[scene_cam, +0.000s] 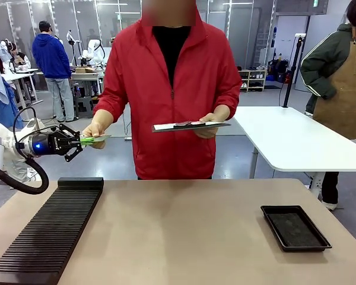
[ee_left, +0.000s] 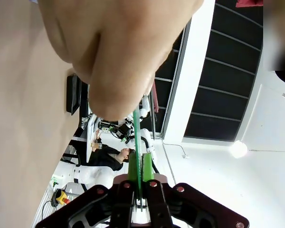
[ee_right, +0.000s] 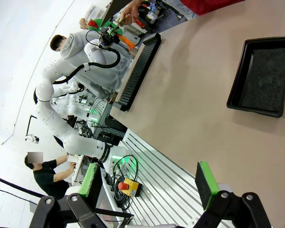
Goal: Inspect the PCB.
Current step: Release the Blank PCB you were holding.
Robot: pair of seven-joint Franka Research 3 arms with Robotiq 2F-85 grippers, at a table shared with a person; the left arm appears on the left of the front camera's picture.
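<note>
The left gripper point(scene_cam: 81, 141) fingers pinch one end of the PCB point(scene_cam: 98, 139); a person's hand point(scene_cam: 93, 129) holds the other. The right gripper point(ee_right: 149, 180) fingers spread wide above the table point(ee_right: 190, 95).

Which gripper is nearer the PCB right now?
Left. The PCB sits between the pads of the left gripper, with the person's hand pinching its far end. The right gripper hangs open far off, above the near edge of the table.
</note>
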